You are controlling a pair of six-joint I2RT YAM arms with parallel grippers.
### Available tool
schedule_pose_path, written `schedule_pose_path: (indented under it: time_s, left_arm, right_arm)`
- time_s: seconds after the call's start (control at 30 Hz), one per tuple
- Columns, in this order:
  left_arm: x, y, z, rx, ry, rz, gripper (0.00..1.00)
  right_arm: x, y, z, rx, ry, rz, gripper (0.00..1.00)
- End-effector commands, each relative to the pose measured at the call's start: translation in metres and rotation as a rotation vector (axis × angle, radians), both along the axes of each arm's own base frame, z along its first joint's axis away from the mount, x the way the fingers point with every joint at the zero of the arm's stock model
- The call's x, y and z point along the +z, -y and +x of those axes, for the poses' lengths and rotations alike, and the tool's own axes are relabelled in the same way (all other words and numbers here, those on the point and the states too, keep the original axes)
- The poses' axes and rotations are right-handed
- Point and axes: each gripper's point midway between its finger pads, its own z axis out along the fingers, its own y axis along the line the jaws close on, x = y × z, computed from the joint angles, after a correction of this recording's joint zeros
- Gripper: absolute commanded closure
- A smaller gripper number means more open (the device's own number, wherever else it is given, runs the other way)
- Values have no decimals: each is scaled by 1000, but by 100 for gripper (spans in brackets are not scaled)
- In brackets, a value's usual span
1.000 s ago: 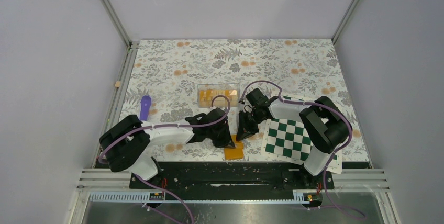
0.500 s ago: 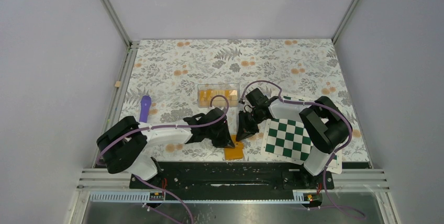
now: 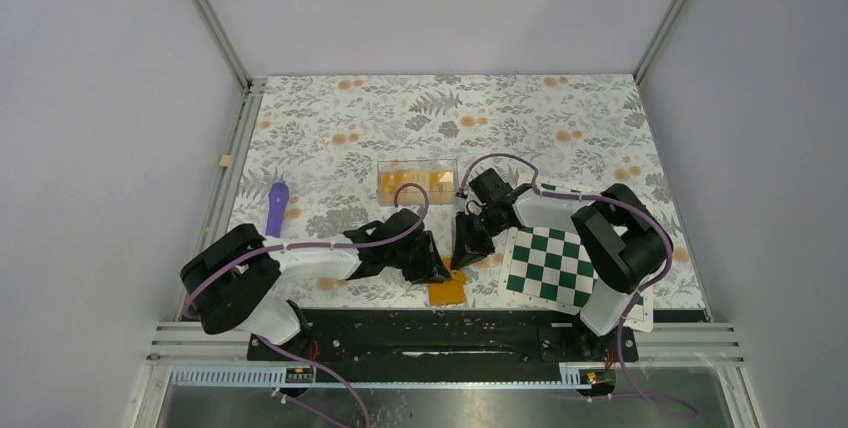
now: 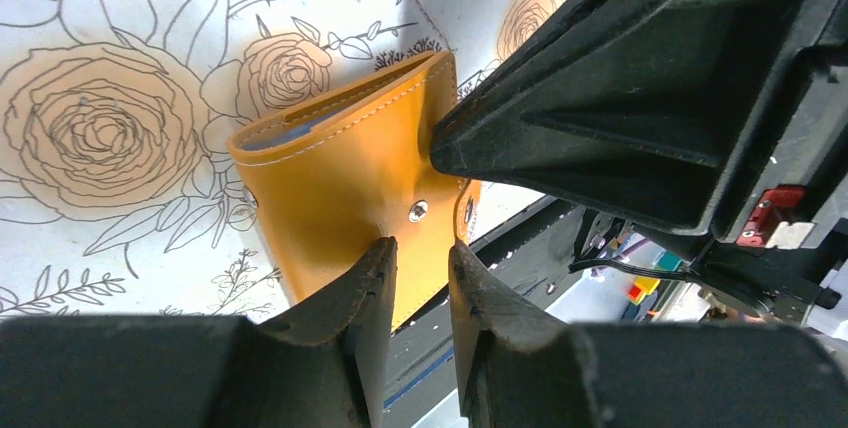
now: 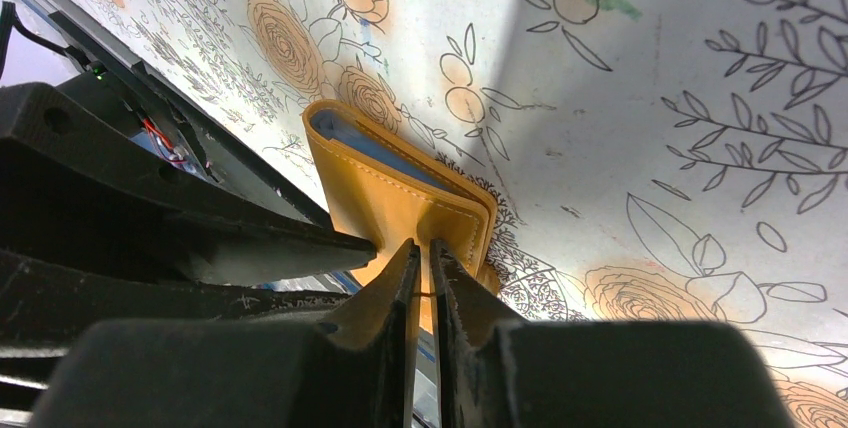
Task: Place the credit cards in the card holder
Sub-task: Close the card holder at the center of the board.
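Observation:
The orange card holder (image 3: 449,290) lies folded at the table's near edge, its blue lining showing at the fold (image 5: 350,143). My right gripper (image 5: 422,248) is shut on a thin edge of the card holder (image 5: 390,193). My left gripper (image 4: 420,248) hovers over the cover next to the stud (image 4: 418,211), its jaws slightly apart and holding nothing. In the top view both grippers meet over the holder, left (image 3: 432,270) and right (image 3: 463,260). Several orange-yellow credit cards (image 3: 405,182) sit in a clear box behind them.
The clear plastic box (image 3: 448,164) stands mid-table. A green-and-white chequered board (image 3: 550,263) lies under the right arm. A purple object (image 3: 277,205) rests at the left. The black base rail (image 3: 430,323) runs right in front of the card holder's near edge.
The left arm has begun to open its gripper. The right arm and the card holder have stayed put.

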Motion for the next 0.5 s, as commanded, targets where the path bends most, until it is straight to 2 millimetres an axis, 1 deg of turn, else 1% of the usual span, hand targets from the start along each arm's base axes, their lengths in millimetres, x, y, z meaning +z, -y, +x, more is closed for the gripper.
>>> schedule_pose_path:
  time_s: [0.0, 0.23, 0.3, 0.37, 0.47]
  left_arm:
    - [18, 10, 7, 14, 28, -105, 73]
    - [30, 17, 12, 9, 64, -157, 73]
    - [33, 17, 13, 11, 70, -162, 69]
    - [31, 17, 14, 9, 68, -159, 63]
    - [25, 18, 14, -1, 56, -140, 63]
  right_arm:
    - [-23, 22, -11, 30, 9, -138, 84]
    - [-24, 23, -12, 30, 3, -140, 84]
    - [-25, 23, -12, 31, 3, -141, 85]
    - [-25, 23, -12, 31, 0, -141, 84]
    - [-25, 23, -12, 33, 0, -140, 84]
